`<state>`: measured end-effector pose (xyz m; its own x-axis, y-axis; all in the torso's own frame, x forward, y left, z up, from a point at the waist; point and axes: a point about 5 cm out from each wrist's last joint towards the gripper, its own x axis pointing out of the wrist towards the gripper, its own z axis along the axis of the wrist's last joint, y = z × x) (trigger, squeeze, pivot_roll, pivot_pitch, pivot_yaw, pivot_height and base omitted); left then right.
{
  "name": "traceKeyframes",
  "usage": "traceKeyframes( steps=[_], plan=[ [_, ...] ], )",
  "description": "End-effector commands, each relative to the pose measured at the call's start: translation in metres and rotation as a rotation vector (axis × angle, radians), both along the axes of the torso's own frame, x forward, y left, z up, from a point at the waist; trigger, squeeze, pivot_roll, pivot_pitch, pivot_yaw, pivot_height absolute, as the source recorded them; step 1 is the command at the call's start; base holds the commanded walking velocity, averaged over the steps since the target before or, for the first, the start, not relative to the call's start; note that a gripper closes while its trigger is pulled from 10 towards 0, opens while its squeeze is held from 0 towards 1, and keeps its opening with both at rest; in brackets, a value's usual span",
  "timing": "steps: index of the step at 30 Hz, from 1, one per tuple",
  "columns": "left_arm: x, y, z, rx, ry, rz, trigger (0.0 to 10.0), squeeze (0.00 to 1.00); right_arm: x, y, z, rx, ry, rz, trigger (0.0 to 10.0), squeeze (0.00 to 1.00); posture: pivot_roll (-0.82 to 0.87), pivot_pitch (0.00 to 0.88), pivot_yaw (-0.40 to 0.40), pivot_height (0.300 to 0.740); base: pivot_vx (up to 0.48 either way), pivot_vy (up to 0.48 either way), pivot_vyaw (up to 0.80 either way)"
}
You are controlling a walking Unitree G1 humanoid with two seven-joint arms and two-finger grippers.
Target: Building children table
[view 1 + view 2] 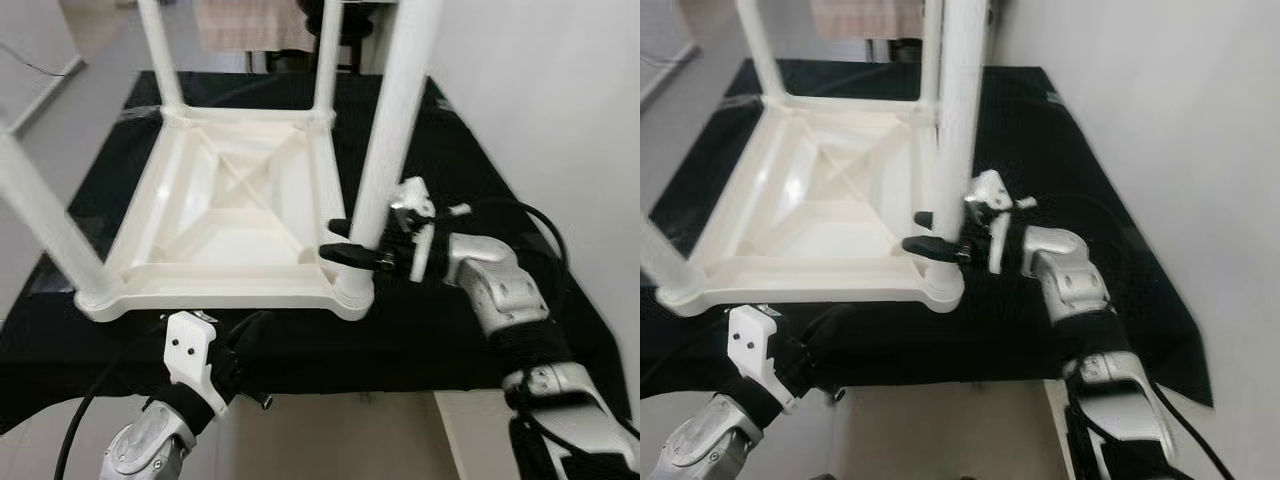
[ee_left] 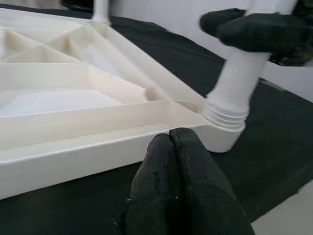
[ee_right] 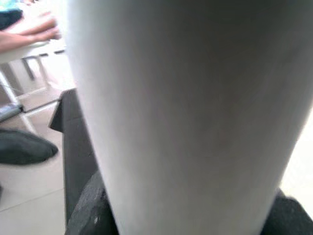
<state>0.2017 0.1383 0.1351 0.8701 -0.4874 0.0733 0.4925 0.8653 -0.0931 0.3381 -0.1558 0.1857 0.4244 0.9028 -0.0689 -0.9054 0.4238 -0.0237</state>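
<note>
Both head cameras looked steeply down on the upturned white table (image 1: 235,215) on the black counter (image 1: 470,170), sharing its near right leg (image 1: 958,130), which the right wrist camera pressed against and the left wrist camera viewed low from the near edge.

The scene is lit brightly and evenly by soft daylight, and the white tabletop (image 1: 225,215) is washed almost to glare against the black cloth (image 1: 470,170), which is left nearly without detail. Slight softness is seen in both head views. In the right wrist view the leg (image 3: 190,112) is rendered close and wholly out of focus, with a blurred background.
</note>
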Motion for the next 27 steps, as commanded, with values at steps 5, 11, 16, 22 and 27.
traceKeyframes(
  steps=[5,11,16,22,27],
  plan=[
    [0.004,0.004,-0.002,0.017,-0.002,0.001,10.0,0.0,-0.028,0.015,-0.057,-0.104,0.138,-0.654,0.0,0.0,0.06,0.018,-0.067,0.74,0.0,0.0,0.0],
    [0.007,0.005,-0.003,0.018,-0.005,-0.001,10.0,0.0,-0.037,0.049,-0.057,-0.117,0.067,-0.654,0.0,0.0,0.05,0.009,-0.069,0.74,0.0,0.0,0.0],
    [0.009,0.001,-0.003,0.017,-0.005,-0.004,10.0,0.0,-0.015,0.044,-0.057,-0.113,0.084,-0.714,8.8,0.0,0.08,0.005,-0.084,0.74,0.0,0.0,0.0],
    [0.01,-0.001,-0.005,0.023,0.033,-0.028,10.0,0.0,-0.007,0.053,-0.035,-0.035,0.042,-0.634,10.0,1.0,0.09,0.0,-0.07,0.74,0.0,0.0,0.0],
    [0.008,-0.004,-0.007,0.061,0.059,-0.054,10.0,0.0,0.0,0.057,-0.008,0.046,0.005,-0.464,10.0,1.0,0.1,0.0,-0.068,0.74,0.0,0.0,0.0]
  ],
)
